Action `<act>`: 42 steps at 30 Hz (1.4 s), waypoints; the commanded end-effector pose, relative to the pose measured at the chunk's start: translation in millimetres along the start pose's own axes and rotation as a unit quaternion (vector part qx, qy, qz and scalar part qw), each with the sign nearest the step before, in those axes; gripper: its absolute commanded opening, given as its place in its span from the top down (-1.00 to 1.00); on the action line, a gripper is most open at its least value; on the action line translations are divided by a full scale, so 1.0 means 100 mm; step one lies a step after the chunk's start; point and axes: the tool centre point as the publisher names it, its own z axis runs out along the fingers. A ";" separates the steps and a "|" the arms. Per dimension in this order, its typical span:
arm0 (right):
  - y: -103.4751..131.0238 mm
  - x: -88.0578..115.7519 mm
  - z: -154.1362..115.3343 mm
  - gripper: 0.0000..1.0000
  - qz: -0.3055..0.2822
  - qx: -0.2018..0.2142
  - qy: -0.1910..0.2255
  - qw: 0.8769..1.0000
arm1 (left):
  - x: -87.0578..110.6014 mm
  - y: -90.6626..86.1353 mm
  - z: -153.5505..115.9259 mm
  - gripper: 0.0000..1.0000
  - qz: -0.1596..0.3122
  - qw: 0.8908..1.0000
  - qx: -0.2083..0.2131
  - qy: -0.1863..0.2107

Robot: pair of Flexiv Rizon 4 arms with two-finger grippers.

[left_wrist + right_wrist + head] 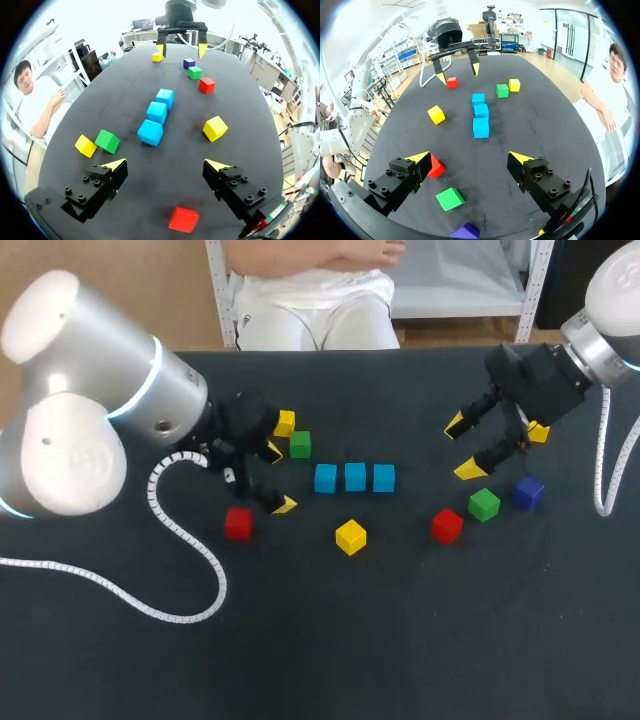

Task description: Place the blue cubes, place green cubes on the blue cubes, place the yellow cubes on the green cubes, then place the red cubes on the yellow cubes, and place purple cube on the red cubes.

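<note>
your left gripper [278, 478] and right gripper [462, 448] spread wide, empty. green cube [300, 444] at left's 1 o'clock: likely light, rigid, slick; pinch opposite flat faces squarely.

No text, label, number or sign can be read, a faint embossed mark is seen on the left arm's joint cap [85, 462] (too faint to be made out)

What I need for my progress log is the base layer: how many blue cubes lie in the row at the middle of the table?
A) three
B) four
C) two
A: three blue cubes lie side by side in one row, with nothing stacked on them yet.
</note>
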 end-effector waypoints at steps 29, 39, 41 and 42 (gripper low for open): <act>0.01 0.00 0.00 -1.00 -0.001 0.001 -0.001 1.000 | -0.47 0.23 0.20 -1.00 0.146 0.980 0.132 0.006; 0.01 0.00 0.00 -1.00 -0.001 0.001 -0.001 1.000 | -0.33 0.30 0.43 -1.00 0.138 0.979 0.148 0.026; 0.01 0.00 0.00 -1.00 -0.001 0.001 -0.001 1.000 | -0.34 0.33 0.45 -1.00 0.138 0.979 0.148 0.025; 0.01 0.00 0.00 -1.00 -0.001 0.001 -0.001 1.000 | -0.35 0.35 0.46 -1.00 0.138 0.979 0.148 0.026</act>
